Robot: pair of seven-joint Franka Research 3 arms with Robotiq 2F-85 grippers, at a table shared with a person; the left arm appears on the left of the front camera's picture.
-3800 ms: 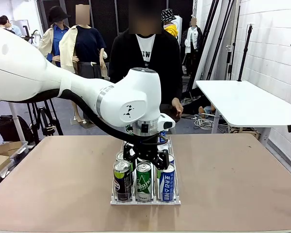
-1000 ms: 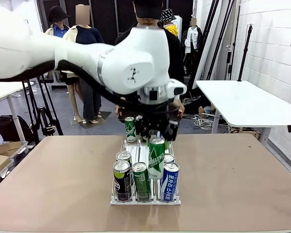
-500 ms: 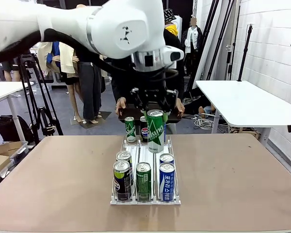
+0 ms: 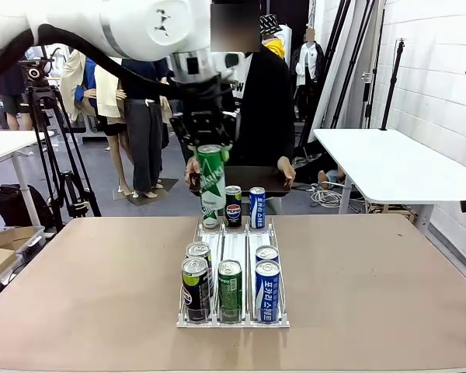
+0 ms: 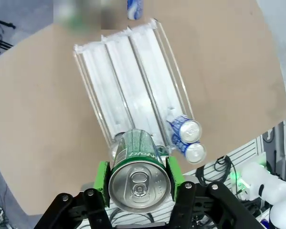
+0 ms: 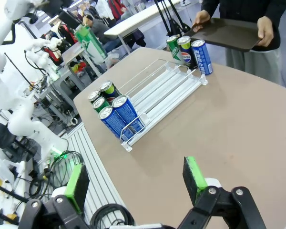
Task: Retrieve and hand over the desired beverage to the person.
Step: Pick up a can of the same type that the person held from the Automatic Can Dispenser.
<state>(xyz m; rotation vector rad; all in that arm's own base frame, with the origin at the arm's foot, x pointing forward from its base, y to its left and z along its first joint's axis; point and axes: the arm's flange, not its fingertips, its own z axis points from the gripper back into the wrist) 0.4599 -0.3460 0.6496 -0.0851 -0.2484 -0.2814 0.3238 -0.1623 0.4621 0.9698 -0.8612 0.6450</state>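
1. My left gripper [image 4: 210, 152] is clamped firmly on a green can [image 4: 212, 186]. It grips the can near the top, so the can hangs roughly upright below the fingers, lifted clear of the table [image 4: 78, 280].
2. In the left wrist view, the can's silver lid faces the camera, pinched between the two green pads [image 5: 102, 177].
3. Below this gripper lies a clear three-lane rack [image 4: 231, 321]. Five cans stand at the end nearest me, and three more stand at the far end, toward the person.
4. Beyond the gripper, the person [image 4: 260, 101] stands at the far edge of the table, holding a dark tray [image 4: 252, 179] in both hands.
5. My right gripper [image 6: 136, 183] is spread wide with nothing between its pads. It hovers above bare table, with the rack ahead of it and the tray beyond that.
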